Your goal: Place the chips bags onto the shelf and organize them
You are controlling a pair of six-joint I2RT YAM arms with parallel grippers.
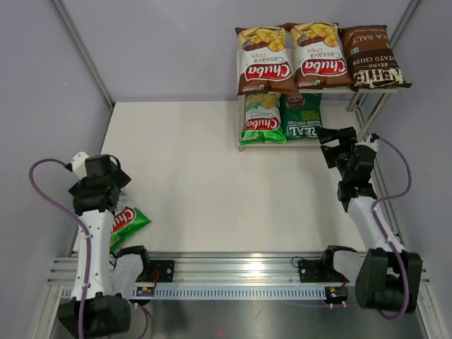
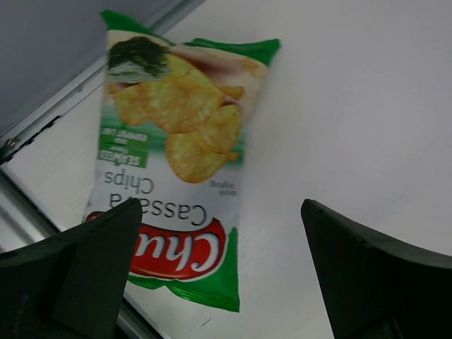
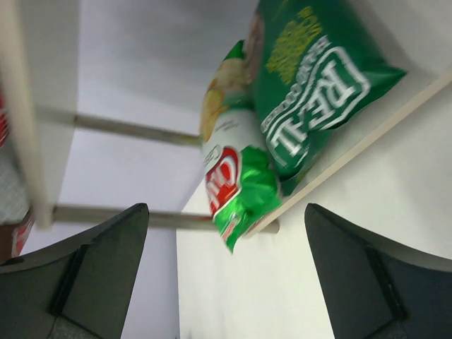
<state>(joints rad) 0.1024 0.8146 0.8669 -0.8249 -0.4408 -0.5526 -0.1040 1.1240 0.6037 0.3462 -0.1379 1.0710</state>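
Your left gripper (image 2: pixel 215 212) is spread wide and empty above the light-green bag (image 2: pixel 176 155), which lies flat at the table's (image 1: pixel 198 169) near-left corner. The bag's long axis runs away from the wrist, logo end nearest. Your right gripper (image 3: pixel 226 212) is fully spread too, holding nothing, just before the shelf (image 3: pixel 374 139). The lower tier holds the second light-green bag (image 1: pixel 263 119) beside the REAL bag (image 1: pixel 302 116). The upper tier holds a brown bag (image 1: pixel 265 60), its brown twin (image 1: pixel 318 56) and the Kettle bag (image 1: pixel 374 58), all lengthwise front to back.

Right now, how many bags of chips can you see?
6. Shelf top: left brown Chuba, middle brown Chuba, Kettle. Lower board: light-green Chuba, REAL. Table, near-left corner: second light-green Chuba. None seems hidden.
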